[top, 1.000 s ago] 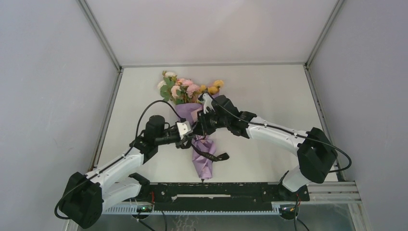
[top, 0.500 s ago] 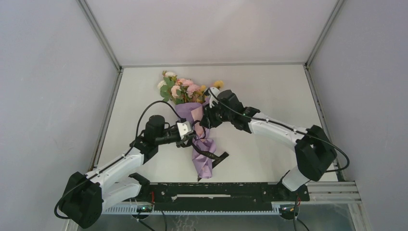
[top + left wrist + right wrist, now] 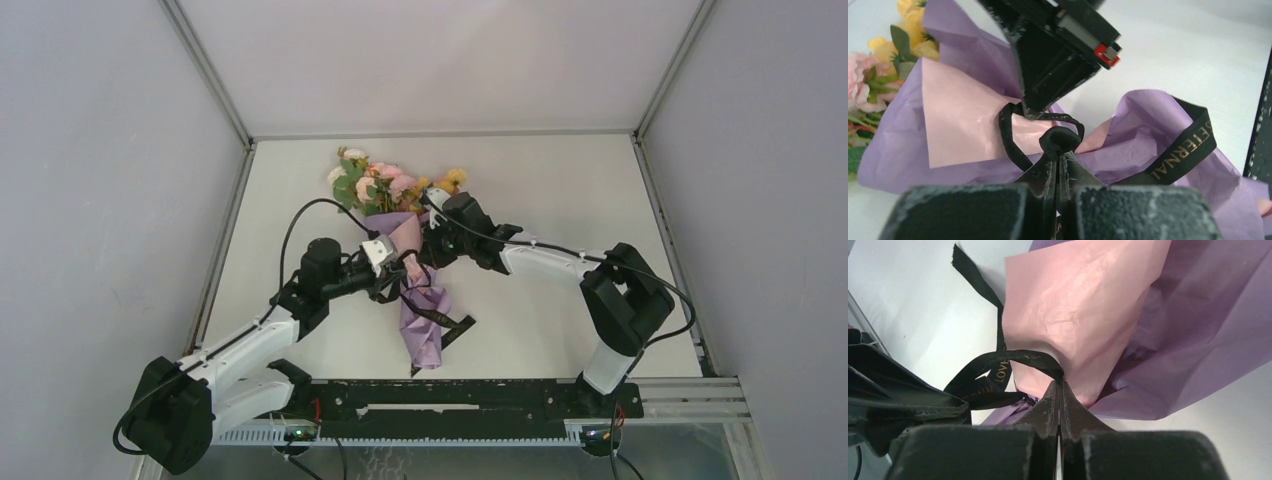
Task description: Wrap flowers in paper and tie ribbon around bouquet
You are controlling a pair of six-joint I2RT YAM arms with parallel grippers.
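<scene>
Left hand point(image 3: 1057, 159) and right hand point(image 3: 1058, 390) are each pinched shut on the ribbon point(image 3: 1015, 359) looped round the middle of the bouquet point(image 3: 422, 345) lying on the counter point(image 3: 560, 180), so tying looks underway, and the next move calls for the right hand to let go of it.

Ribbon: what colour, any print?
The ribbon is black with gold lettering; left wrist view shows it best.
</scene>
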